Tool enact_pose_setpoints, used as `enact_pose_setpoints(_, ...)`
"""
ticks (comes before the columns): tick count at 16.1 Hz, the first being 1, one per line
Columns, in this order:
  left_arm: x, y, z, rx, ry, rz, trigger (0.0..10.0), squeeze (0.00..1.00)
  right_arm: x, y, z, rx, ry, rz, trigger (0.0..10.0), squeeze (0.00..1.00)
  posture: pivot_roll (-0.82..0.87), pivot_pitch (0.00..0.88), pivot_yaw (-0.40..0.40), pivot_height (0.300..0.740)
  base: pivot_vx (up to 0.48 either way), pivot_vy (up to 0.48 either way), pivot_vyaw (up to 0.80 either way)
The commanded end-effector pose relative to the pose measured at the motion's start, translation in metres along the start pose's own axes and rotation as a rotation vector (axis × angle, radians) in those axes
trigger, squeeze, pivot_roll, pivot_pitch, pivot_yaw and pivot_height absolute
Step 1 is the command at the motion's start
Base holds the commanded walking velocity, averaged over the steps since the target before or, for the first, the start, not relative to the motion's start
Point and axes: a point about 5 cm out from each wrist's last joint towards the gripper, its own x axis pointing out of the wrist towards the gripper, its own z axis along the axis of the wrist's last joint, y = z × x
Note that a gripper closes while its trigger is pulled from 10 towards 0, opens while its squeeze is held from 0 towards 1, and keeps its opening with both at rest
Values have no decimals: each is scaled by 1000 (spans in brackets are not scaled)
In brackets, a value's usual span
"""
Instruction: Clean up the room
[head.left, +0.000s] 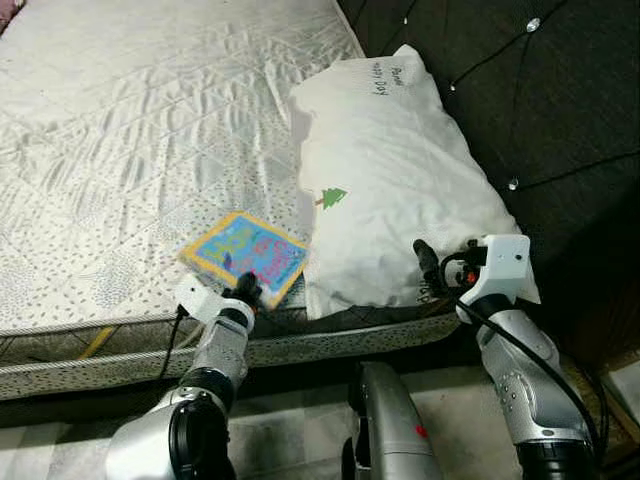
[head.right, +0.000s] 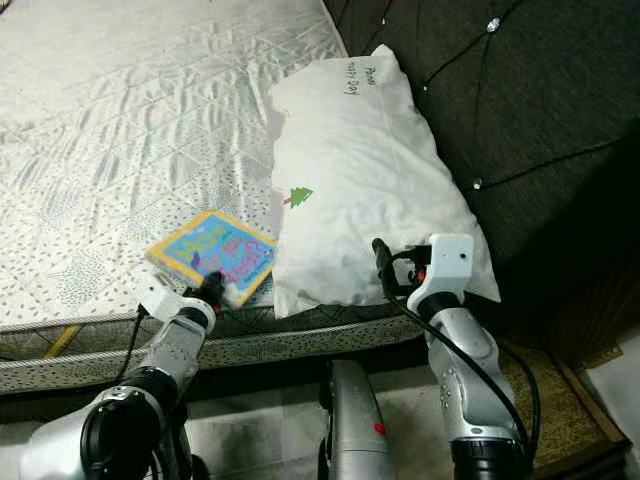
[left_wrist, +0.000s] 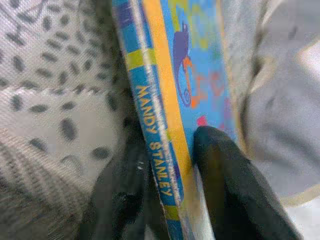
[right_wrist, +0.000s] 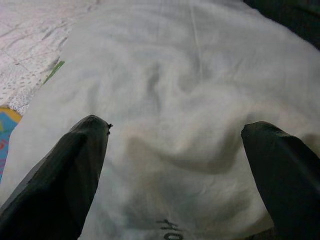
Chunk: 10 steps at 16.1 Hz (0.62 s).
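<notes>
Left claw (head.left: 247, 287) pinching the near edge of the thin blue picture book (head.left: 245, 252) on the quilted white mattress (head.left: 120, 130), right claw (right_wrist: 175, 165) spread over the white pillow (head.left: 395, 185) alongside.

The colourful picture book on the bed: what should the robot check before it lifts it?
1. Left gripper closed on the blue and yellow picture book: ok, one finger on the cover, the other beneath.
2. Grip depth: not ok, only the near edge is pinched.
3. Book free of the white pillow: cannot tell, their edges meet.
4. Right gripper out of the way: ok, open at the pillow's near end.
5. Quilted white mattress around the book clear: ok.
</notes>
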Motion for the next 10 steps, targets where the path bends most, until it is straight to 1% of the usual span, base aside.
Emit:
enact_pose_setpoints(1, -5, 9, -25, 97, 144, 61, 10000, 1000, 0, -6, 1, -11, -5, -26, 10000, 0, -271, 98, -46, 543, 0, 0, 0)
enact_pose_setpoints(2, -5, 8, -27, 135, 164, 66, 10000, 1000, 1, -6, 2, -12, -8, -25, 10000, 0, -270, 94, -46, 543, 0, 0, 0)
enact_pose_setpoints(3, -5, 9, -25, 148, 159, 84, 10000, 1000, 2, -6, 3, -15, -11, -23, 10000, 0, -269, 91, -47, 543, 0, 0, 0)
enact_pose_setpoints(5, -3, 10, -17, 113, 128, 125, 10000, 1000, 6, -6, 5, -21, -18, -19, 10000, 0, -266, 82, -52, 543, 0, 0, 0)
enact_pose_setpoints(6, -2, 8, -16, 120, 130, 119, 10000, 1000, 7, -6, 6, -23, -19, -19, 10000, 0, -265, 80, -53, 543, 0, 0, 0)
enact_pose_setpoints(8, -2, 4, -17, 167, 157, 84, 10000, 1000, 8, -7, 6, -24, -20, -19, 10000, 0, -260, 78, -56, 543, 0, 0, 0)
enact_pose_setpoints(9, -2, 2, -19, 204, 190, 63, 10000, 1000, 9, -7, 6, -26, -20, -19, 10000, 0, -257, 77, -57, 543, 0, 0, 0)
enact_pose_setpoints(10, -2, -1, -23, 259, 234, 30, 10000, 1000, 11, -7, 7, -29, -21, -17, 10000, 0, -257, 76, -57, 543, 0, 0, 0)
